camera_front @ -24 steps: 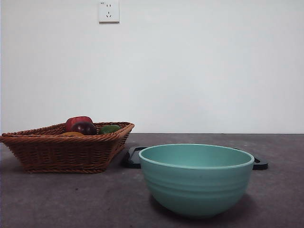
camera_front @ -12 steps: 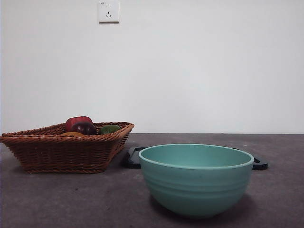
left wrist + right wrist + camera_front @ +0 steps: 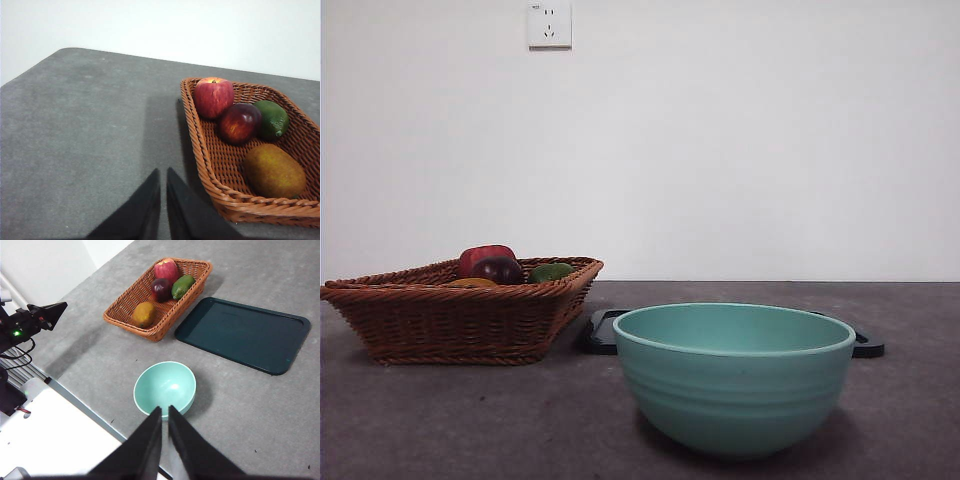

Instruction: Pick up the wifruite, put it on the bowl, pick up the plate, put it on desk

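Here, going left to right across the front view: a woven wicker basket (image 3: 460, 318) is sitting on the desk (image 3: 470, 420) at the left, and 4 fruits are lying inside it. The wifruite (image 3: 274, 171), dull orange-brown, is lying at the near end of the basket in the left wrist view, close to the rim, apart from the other 3. A red apple (image 3: 213, 96) is resting at the far end, a dark red-purple fruit (image 3: 238, 123) is sitting just beside it, and a green fruit (image 3: 271, 119) is touching the purple one. The left gripper (image 3: 163, 175) is hanging above bare desk just beside the basket, jaws drawn nearly together with only a thin slit showing, gripping nothing. Next, the plate (image 3: 242, 333) is lying flat on the desk just beside the basket, bare on top. The bowl (image 3: 733, 378) is standing upright nearer the camera, in front of the plate and apart from it, with nothing inside. The right gripper (image 3: 165, 412) is hovering high over the bowl's near rim, jaws likewise nearly closed and unladen. A wall socket (image 3: 549, 23) is showing on the white wall above the basket.
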Robot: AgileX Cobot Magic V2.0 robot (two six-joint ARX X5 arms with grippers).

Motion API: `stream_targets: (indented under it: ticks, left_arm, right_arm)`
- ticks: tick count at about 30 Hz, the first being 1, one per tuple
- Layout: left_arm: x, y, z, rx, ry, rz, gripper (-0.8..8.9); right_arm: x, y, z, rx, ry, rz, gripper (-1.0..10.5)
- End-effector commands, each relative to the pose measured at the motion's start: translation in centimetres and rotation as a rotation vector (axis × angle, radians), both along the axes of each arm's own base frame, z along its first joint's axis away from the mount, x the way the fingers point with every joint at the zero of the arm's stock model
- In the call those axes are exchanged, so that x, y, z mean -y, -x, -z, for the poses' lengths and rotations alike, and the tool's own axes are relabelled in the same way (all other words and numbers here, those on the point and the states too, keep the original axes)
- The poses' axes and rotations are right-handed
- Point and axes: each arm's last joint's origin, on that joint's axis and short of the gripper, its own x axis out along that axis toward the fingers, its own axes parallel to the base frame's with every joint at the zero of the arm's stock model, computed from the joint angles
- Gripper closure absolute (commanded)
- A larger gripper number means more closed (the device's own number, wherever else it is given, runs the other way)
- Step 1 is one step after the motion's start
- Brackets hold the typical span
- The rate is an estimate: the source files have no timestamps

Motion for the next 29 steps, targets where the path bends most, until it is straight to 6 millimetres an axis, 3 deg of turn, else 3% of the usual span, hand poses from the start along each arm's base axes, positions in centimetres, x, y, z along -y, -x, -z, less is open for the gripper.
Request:
stream_targets:
  ticks: [1,17,19,23,29]
  left_arm:
    - [0.0,-0.1,0.6,-0.005,-0.015,-0.001,7.94]
    - [0.0,-0.1,0.6,-0.005,-0.015,-0.001,7.94]
    - [0.0,-0.1,0.6,-0.005,-0.015,-0.001,7.94]
    - [0.0,-0.1,0.6,-0.005,-0.015,-0.001,7.94]
    - [0.0,-0.1,0.6,-0.005,-0.015,-0.001,7.94]
  right_arm:
    - [0.1,0.2,-0.4,0.013,-0.019,-0.002,9.3]
    - [0.0,0.1,-0.4,0.017,-0.022,0.033,9.3]
    - [-0.1,-0.1,-0.1,0.066,0.048,0.061,9.3]
    - [-0.7,-1.8,1.6,0.274,0.122,0.191,9.3]
    - [-0.9,-5.5,7.5,0.419,0.088,0.441,9.3]
